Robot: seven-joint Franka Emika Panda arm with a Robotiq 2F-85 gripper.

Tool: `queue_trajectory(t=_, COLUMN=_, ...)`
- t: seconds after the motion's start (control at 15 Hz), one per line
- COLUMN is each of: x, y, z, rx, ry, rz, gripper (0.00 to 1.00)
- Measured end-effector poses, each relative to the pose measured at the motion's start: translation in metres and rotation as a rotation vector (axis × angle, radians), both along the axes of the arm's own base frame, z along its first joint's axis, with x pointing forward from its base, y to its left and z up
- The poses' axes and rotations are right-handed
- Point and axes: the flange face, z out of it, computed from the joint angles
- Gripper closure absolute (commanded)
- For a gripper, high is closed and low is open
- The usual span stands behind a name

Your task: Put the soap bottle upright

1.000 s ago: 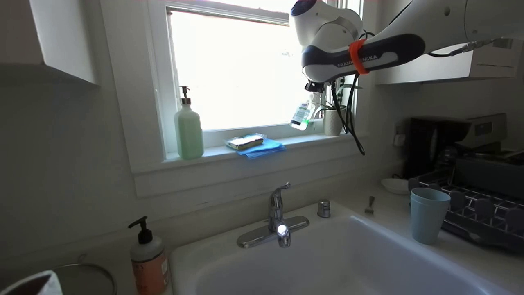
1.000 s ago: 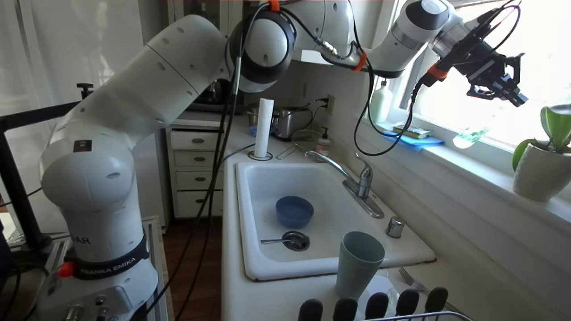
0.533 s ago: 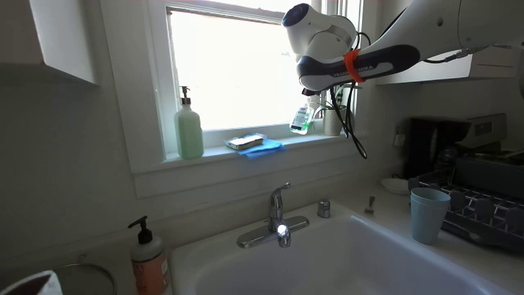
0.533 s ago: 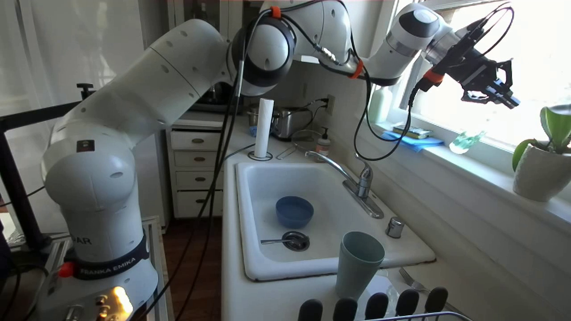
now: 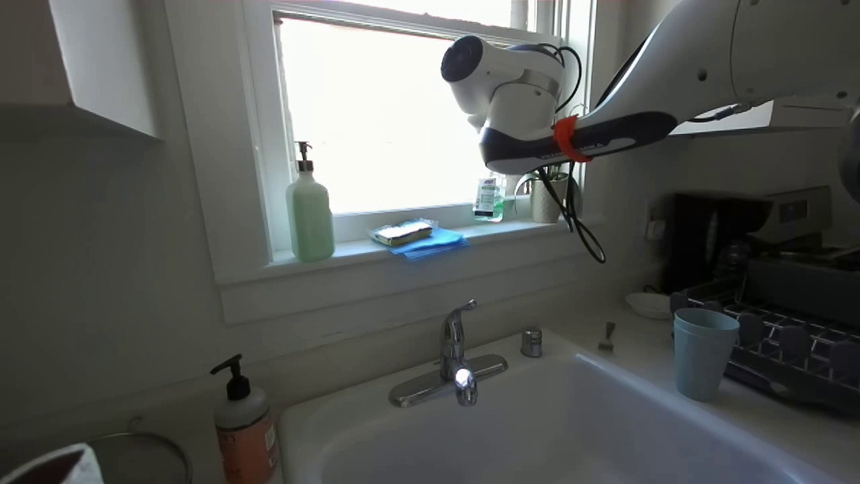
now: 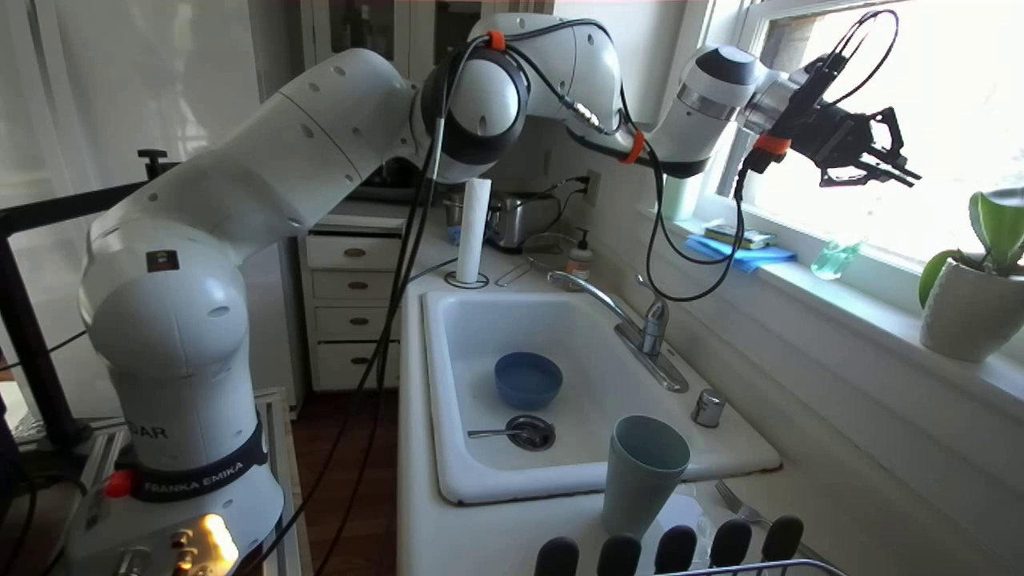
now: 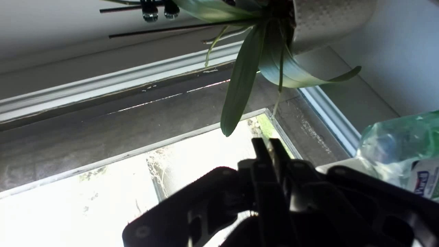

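The soap bottle [image 5: 488,199] is small and clear with a pale green tint and a label. It stands nearly upright at the window sill, its top hidden behind the arm; I cannot tell whether its base touches the sill. It shows below the gripper in an exterior view [image 6: 836,260], partly lost in glare. In the wrist view the bottle [image 7: 394,142] lies at the right, its white top [image 7: 349,165] running behind a finger. My gripper [image 7: 267,140] has its jaws almost together and appears shut on that white top; the contact is hidden. The gripper [image 6: 912,179] points toward the window.
A potted plant [image 6: 964,308] stands on the sill beside the bottle; its leaves [image 7: 241,82] hang near the fingertips. A sponge [image 5: 403,233] on blue cloths [image 5: 440,240] and a green pump bottle [image 5: 310,218] share the sill [image 5: 363,247]. The faucet [image 5: 453,336] stands below.
The arm and gripper have moved, with the gripper turning. The soap bottle has swung from clearly tilted to nearly upright and has come slightly lower toward the sill.
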Motion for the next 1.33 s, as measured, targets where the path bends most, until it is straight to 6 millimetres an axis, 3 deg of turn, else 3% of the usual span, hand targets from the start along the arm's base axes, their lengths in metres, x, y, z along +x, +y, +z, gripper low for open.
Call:
queue_trajectory(t=0.47, x=0.012, y=0.008, z=-0.018, rx=-0.127, ry=0.025, rz=0.073, gripper=0.98)
queue_trajectory(t=0.6, x=0.014, y=0.010, z=-0.021, rx=-0.150, ry=0.032, rz=0.087, gripper=0.81)
queue_trajectory(t=0.67, x=0.015, y=0.010, z=-0.022, rx=-0.158, ry=0.036, rz=0.090, gripper=0.68)
queue_trajectory(t=1.33, x=0.014, y=0.008, z=-0.018, rx=-0.220, ry=0.051, rz=0.084, gripper=0.01)
